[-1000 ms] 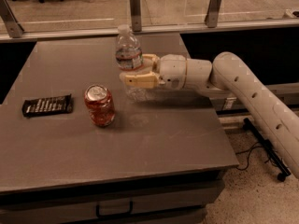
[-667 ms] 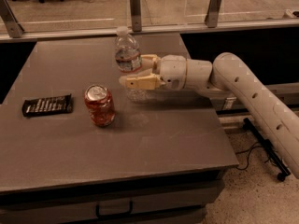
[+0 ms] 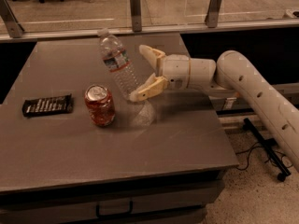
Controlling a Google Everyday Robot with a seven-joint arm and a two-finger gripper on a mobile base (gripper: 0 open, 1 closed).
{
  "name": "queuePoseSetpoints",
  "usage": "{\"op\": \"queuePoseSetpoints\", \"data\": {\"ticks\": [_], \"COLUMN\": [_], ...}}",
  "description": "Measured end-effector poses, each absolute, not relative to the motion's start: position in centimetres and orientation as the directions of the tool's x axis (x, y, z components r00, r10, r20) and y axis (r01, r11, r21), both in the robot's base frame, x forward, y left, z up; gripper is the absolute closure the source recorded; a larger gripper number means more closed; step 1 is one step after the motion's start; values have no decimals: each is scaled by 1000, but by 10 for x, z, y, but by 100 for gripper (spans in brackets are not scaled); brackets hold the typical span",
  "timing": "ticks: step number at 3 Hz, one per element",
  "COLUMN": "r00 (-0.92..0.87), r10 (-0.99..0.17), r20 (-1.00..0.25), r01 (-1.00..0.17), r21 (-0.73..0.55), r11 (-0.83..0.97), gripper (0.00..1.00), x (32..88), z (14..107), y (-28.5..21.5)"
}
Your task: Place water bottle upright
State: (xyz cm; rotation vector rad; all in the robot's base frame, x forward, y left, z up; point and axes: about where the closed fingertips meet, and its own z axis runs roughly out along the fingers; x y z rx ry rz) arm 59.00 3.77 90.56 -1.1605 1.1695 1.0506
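Observation:
The water bottle [image 3: 117, 63] is a clear ribbed bottle with a pale cap and a dark-and-red label. It stands on its base on the grey table [image 3: 56, 148], tilted with its cap leaning to the left. My gripper [image 3: 143, 73] is just right of the bottle and open, its fingers spread wide. The lower fingertip [image 3: 136, 95] is at the bottle's base. The upper finger [image 3: 148, 53] stands apart from the bottle's side. The bottle is not held.
A red soda can [image 3: 99, 105] stands upright left of the bottle's base. A dark flat packet [image 3: 48, 105] lies at the table's left. A railing with posts [image 3: 135, 3] runs behind the table. The table's right edge [image 3: 219, 125] drops to the floor.
The gripper was partly open around the upright bottle; its fingers have now spread open and the bottle leans to the left.

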Motion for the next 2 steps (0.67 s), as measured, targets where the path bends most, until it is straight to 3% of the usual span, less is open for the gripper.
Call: {"op": "queuePoseSetpoints", "data": {"ticks": [2], "r00": [113], "r10": [-33], "r20": [-993], "r01": [-987], "r21": [-116], "r11": [113], "gripper": [0], "x": [588], "z": [909], "y": [29]}}
